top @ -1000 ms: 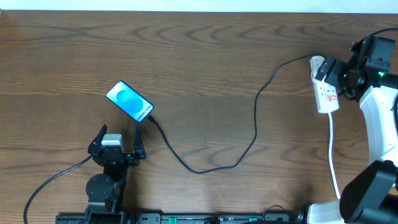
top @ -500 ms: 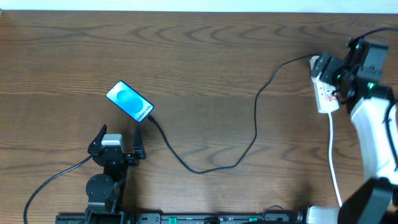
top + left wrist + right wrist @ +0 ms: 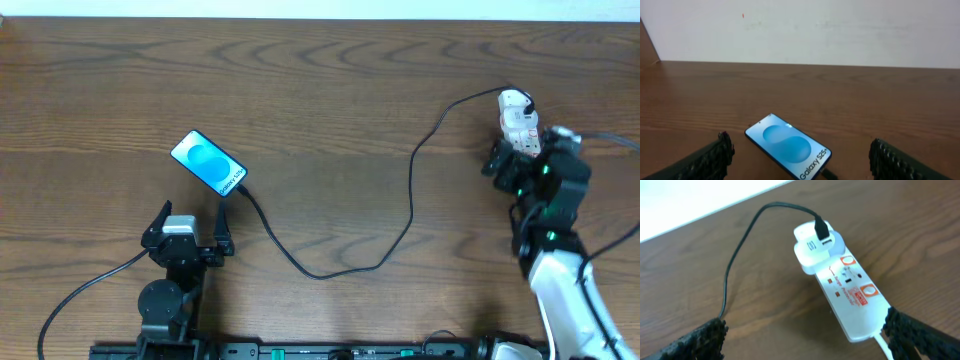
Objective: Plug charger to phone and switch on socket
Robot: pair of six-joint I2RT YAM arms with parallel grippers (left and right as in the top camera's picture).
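My left fingers (image 3: 705, 160) stand apart, with the phone (image 3: 788, 146) flat on the table (image 3: 890, 100) just ahead and the charger (image 3: 410, 200) at its near end. My right fingers (image 3: 920, 335) spread wide, with the socket (image 3: 852, 292) lying ahead of them.

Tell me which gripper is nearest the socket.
The right gripper, open, with the socket just ahead of it; the left gripper hangs open by the phone.
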